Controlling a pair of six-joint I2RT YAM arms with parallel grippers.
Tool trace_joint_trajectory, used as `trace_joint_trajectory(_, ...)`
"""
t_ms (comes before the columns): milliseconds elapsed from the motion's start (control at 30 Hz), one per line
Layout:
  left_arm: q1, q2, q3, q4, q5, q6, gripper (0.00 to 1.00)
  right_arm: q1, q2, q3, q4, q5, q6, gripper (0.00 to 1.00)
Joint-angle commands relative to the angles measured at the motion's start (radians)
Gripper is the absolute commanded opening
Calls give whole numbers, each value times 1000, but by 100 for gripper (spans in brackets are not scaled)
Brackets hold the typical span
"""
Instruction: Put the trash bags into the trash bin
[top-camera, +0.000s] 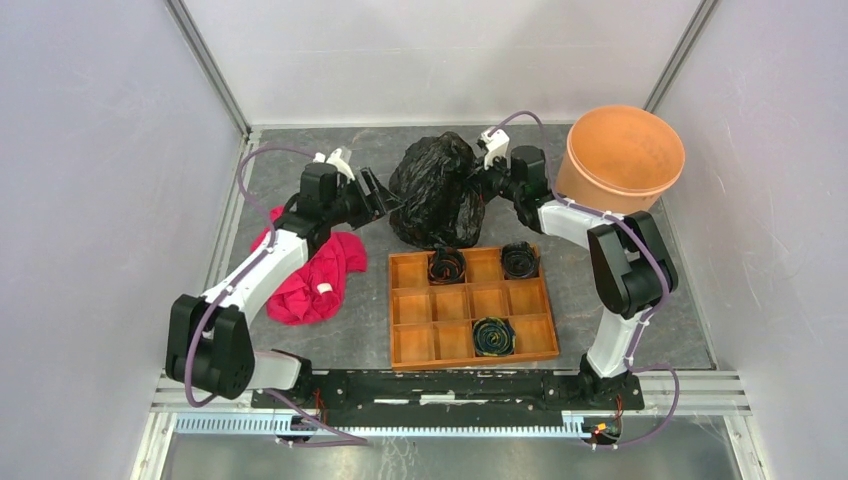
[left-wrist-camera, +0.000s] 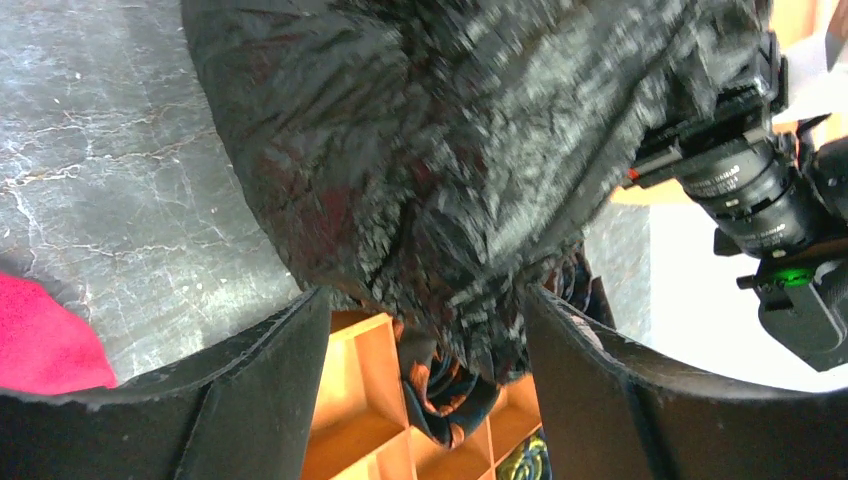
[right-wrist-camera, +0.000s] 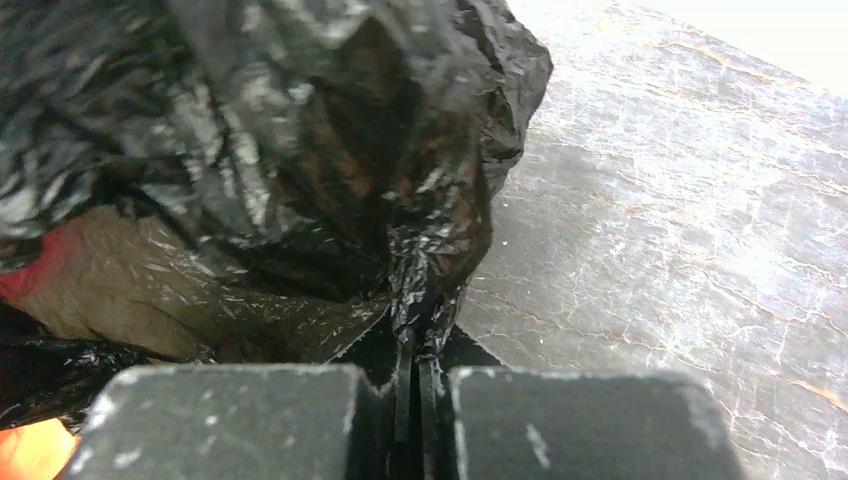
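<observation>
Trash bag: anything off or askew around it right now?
Nothing spilled or damaged. The trash bag is a bunched lump, not yet in the trash bin. Its lower end droops over the far edge of the wooden tray, by a coiled item. The right gripper pinches a fold; the left gripper is open around it.

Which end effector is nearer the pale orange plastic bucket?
Right. The right end effector grips the crinkly black plastic bag beside the bucket; the left end effector is across the bag.
</observation>
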Motion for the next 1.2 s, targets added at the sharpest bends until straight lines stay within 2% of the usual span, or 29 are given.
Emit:
trace_joint_trajectory(0, 62, -4, -99, 311, 59, -177, 77, -33, 9, -9, 90, -75, 50, 0)
trace_joint_trajectory(167, 140, -24, -250, 515, 81, -290, 76, -44, 9, -17, 109, -101, 58, 0)
trace_joint_trajectory(267, 151, -1, -316, 671, 131, -329, 77, -45, 12, -19, 117, -109, 60, 0)
trace_joint_trajectory(433, 153, 135, -366, 992, 290, -408, 85, -47, 11, -24, 119, -125, 58, 0)
trace_joint_trajectory(533, 149, 264, -363, 1245, 417, -525, 89, -48, 10, -27, 129, -152, 50, 0)
trace_joint_trajectory(600, 149, 321, -380, 1410, 445, -616, 91, -49, 8, -30, 133, -159, 50, 0)
trace_joint_trajectory(667, 137, 354, -390, 1496, 460, -662, 91, -48, 8, -30, 133, -159, 51, 0)
trace_joint_trajectory(800, 110, 338, -410, 1471, 465, -636, 85, -48, 10, -29, 135, -162, 49, 0)
trace_joint_trajectory(1033, 106, 145, -466, 1172, 416, -479, 73, -49, 7, -33, 133, -163, 41, 0)
trace_joint_trajectory(1167, 84, 104, -449, 1040, 394, -407, 68, -49, 5, -40, 141, -164, 46, 0)
